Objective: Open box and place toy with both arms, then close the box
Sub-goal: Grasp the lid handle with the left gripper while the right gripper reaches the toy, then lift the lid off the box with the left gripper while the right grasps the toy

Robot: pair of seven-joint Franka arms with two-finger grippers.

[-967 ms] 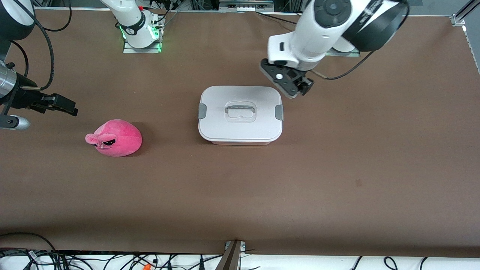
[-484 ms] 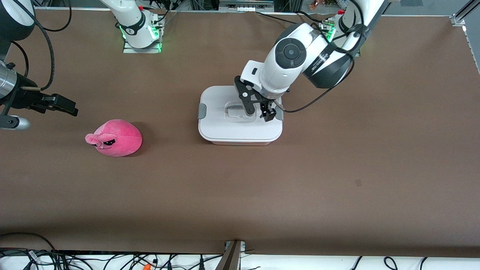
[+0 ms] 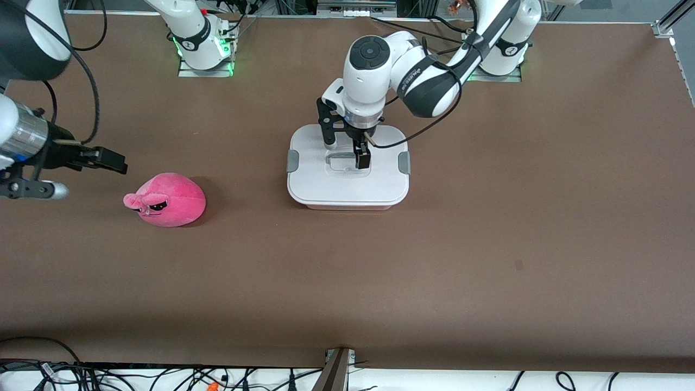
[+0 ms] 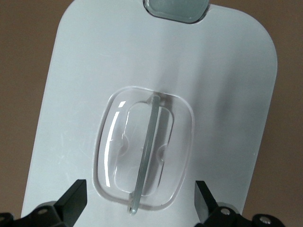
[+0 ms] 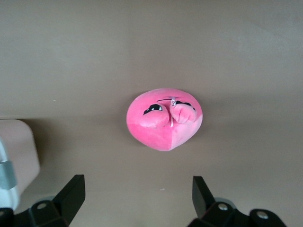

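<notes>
Left gripper (image 3: 346,153) hovering fingers spread over lid handle (image 4: 146,155) of box (image 3: 347,165) at table centre; rigid, slick plastic, likely light, so handle bar being best hold. Right gripper (image 3: 111,161) moving in, fingers apart, over table just beside toy (image 3: 168,199), which is lying toward right arm's end; soft, squashy, grippable at body

The box (image 3: 348,167) sits a little above mid-frame on the brown table (image 3: 488,244), its white lid (image 3: 309,184) on and a grey clip at each short side. The left arm comes down from the upper right of the frame, and the left end effector (image 3: 346,152) hangs over the lid's clear handle (image 3: 343,158), fingers spread with one to either side of it. The toy (image 3: 168,199) lies at centre-left on the table, well apart from the box, snout toward the frame's left edge. The right end effector (image 3: 111,162) is at the left edge, just above the toy in the frame and clear of it.
</notes>
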